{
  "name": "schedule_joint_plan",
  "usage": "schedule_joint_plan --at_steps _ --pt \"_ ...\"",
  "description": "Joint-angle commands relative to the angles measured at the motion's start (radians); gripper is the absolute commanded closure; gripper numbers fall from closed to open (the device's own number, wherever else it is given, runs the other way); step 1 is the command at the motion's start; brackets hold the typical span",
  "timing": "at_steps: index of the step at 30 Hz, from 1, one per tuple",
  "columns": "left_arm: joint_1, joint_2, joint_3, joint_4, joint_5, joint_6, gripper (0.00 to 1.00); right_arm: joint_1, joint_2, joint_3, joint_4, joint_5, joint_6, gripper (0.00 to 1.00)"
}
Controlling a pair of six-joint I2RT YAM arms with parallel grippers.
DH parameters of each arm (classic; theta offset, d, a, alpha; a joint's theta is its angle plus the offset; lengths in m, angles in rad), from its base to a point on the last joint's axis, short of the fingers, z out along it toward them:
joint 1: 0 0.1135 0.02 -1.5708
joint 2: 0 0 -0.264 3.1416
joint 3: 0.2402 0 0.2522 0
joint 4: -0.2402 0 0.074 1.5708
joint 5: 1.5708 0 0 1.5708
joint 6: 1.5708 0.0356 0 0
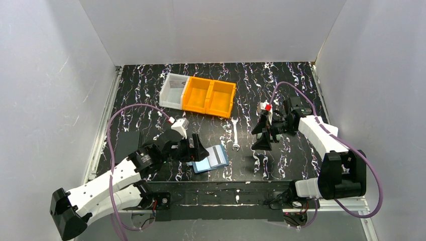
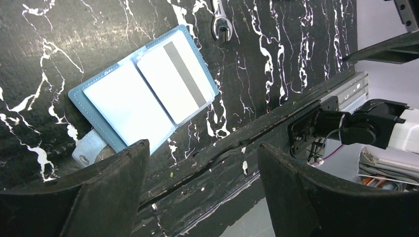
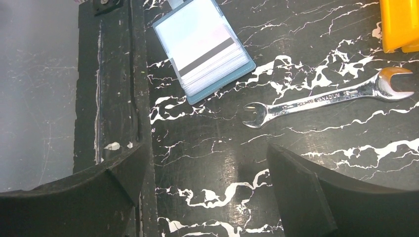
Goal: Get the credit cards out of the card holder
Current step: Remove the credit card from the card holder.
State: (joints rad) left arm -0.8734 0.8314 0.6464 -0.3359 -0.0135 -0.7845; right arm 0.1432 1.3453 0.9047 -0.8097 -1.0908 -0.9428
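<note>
Left wrist view showed the left gripper (image 2: pixel 200 170) with its jaws spread wide and nothing between them, hanging just beside the near end of the card holder (image 2: pixel 126 108). The holder lay open and flat on the table (image 1: pixel 296 155), its snap flap (image 2: pixel 90 149) pointing toward the fingers. The credit cards (image 2: pixel 174 81) sat in its clear pockets, the top one showing a dark stripe. The right gripper (image 3: pixel 207 170) also stood wide open and empty over bare tabletop, well apart from the holder, with a silver wrench (image 3: pixel 321 96) lying between them. The surface was black with white marbled veins. Farther back stood two orange bins (image 1: pixel 208 97) touching a white bin (image 1: pixel 173 90). Plain white walls (image 1: pixel 211 30) enclosed three sides.
</note>
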Motion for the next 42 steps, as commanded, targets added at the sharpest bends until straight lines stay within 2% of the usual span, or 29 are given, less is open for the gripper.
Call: schedule_joint_plan --at_steps 1,9,16,21,42 --pt "-0.004 -0.019 -0.057 0.11 -0.01 -0.071 0.21 -0.005 -0.003 -0.004 0.009 -0.042 -0.013 0.02" --pt "-0.004 0.029 -0.059 0.101 0.042 -0.125 0.21 0.0 0.012 -0.006 0.009 -0.045 -0.013 0.02" --pt "-0.006 0.049 -0.076 0.113 0.028 -0.15 0.21 0.007 0.027 -0.004 0.009 -0.038 -0.013 0.02" --pt "-0.006 0.047 -0.107 0.171 0.03 -0.168 0.21 0.008 0.032 -0.004 0.009 -0.034 -0.014 0.02" --pt "-0.017 0.131 -0.079 0.184 0.038 -0.169 0.23 0.013 0.043 -0.001 0.002 -0.041 -0.016 0.02"
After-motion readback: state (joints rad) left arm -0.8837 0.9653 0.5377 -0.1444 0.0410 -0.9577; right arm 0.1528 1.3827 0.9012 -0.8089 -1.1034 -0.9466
